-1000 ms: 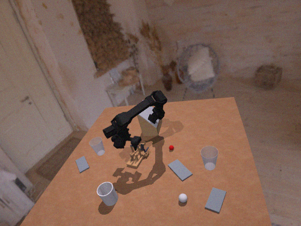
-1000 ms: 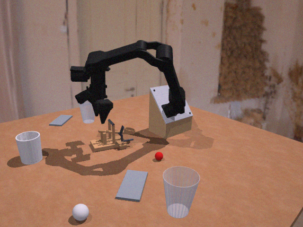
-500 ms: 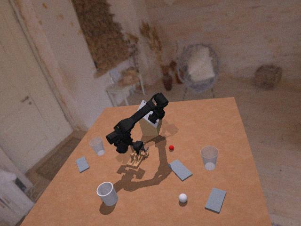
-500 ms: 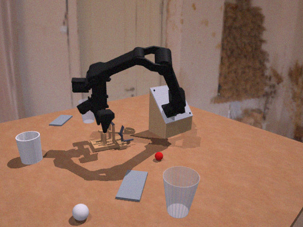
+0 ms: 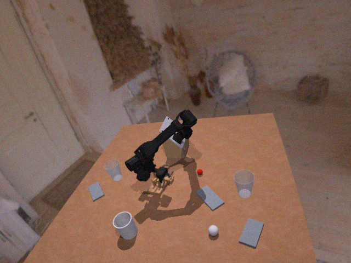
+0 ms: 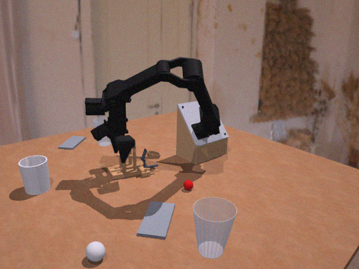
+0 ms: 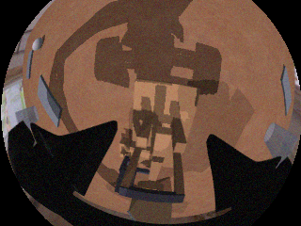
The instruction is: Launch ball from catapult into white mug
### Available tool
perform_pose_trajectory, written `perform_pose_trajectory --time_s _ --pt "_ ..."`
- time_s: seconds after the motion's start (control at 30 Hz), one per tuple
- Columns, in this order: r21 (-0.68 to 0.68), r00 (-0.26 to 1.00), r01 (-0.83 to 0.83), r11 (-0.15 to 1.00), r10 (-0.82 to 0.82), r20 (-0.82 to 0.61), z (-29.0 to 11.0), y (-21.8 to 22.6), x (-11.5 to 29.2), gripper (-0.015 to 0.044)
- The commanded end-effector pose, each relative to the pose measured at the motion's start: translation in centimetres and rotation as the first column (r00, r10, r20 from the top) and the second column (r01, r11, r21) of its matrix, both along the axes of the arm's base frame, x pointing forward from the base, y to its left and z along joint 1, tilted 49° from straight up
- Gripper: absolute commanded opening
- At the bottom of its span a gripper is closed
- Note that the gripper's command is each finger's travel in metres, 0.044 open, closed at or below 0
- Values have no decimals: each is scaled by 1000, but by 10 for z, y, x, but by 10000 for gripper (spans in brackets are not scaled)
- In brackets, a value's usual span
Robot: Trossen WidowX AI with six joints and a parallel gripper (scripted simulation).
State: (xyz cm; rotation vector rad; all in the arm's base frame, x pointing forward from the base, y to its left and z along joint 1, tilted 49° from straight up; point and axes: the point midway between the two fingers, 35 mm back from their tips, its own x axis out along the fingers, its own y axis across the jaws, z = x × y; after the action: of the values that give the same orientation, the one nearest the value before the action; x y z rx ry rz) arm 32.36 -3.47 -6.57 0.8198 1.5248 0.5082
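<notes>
A: Where does the gripper (image 6: 125,157) stand?

B: Spread wide with nothing in it, pointing straight down over the catapult (image 6: 130,169). In the wrist view the two fingers flank the wooden frame (image 7: 153,151), one on each side, apart from it as far as I can tell.

A: And the ball?

B: The red ball (image 6: 188,184) lies on the table (image 6: 289,188), well apart from the catapult, toward the arm's mount (image 6: 185,144). A white ball (image 6: 95,250) sits near the front edge. I can't see any ball in the catapult's cup.

A: So the step in hand?

B: My guess is a grasp on the catapult body, to turn it toward the mug (image 6: 34,174). To do it well, I'd lower until the pads sit against the base's long sides, below the uprights, keep the wrist vertical, and close evenly so the frame doesn't skid or tip. Then rotate slowly about the base's middle.

A: How does the catapult look?

B: Small, pale wood, a flat base with two short uprights, and a dark blue lever (image 6: 146,160) angled up at one end. It looks light, so a one-sided push would likely shove it. The mug is opaque white, upright, at the table's left in the exterior view; the clear cups (image 6: 213,226) are decoys, I'd say.
</notes>
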Motion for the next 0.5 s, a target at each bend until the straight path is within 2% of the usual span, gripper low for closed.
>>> perform_pose_trajectory --time_s 0.0,0.47 --pt "5 1000 3 1000 -3 -4 -4 5 -1 440" --pt "8 1000 3 1000 -3 -4 -18 23 -2 440"
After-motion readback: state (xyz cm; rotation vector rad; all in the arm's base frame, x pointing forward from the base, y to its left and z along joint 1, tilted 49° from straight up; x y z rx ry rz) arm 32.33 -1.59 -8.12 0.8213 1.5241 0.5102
